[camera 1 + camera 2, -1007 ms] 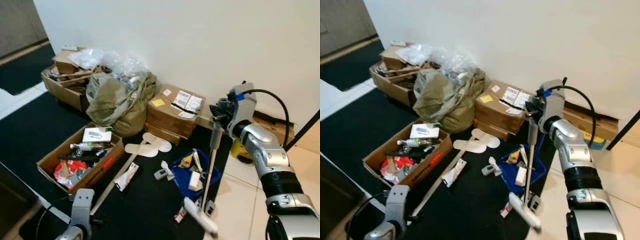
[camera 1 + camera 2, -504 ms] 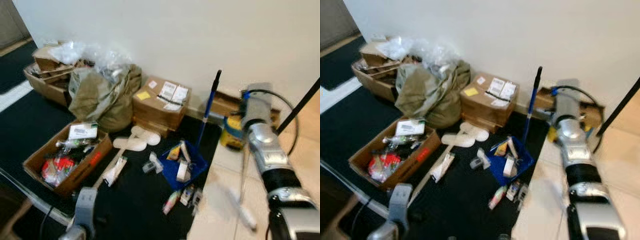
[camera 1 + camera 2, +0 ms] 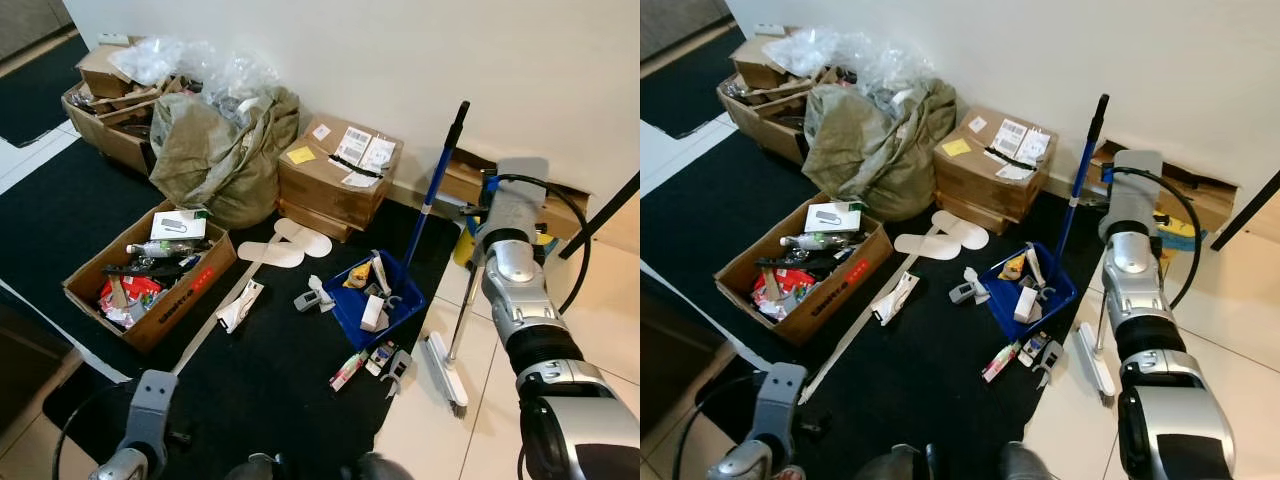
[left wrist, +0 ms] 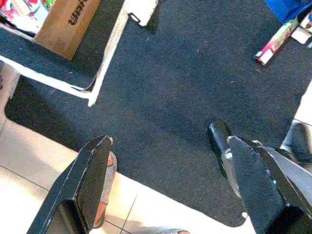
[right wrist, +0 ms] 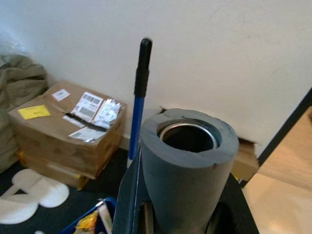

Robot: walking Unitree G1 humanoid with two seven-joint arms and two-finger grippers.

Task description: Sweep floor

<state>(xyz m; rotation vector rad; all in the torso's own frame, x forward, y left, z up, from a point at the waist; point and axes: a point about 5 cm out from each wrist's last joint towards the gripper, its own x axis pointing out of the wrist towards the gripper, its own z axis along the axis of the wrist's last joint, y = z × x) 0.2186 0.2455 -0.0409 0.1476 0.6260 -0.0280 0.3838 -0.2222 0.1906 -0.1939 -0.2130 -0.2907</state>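
Sweeping looks well under way: the right hand (image 3: 478, 215) seems clamped on the broom (image 3: 452, 340), litter (image 3: 349, 369) remains on the black mat (image 3: 260, 390), and the left hand (image 4: 165, 180) hangs open.

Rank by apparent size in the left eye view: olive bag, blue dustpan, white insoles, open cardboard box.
1. olive bag
2. open cardboard box, close to the bag; it sits nearer the camera, so unsure
3. blue dustpan
4. white insoles

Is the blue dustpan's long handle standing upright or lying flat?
Upright, slightly tilted: the blue dustpan sits on the black mat holding litter, and its blue handle rises toward the white wall.
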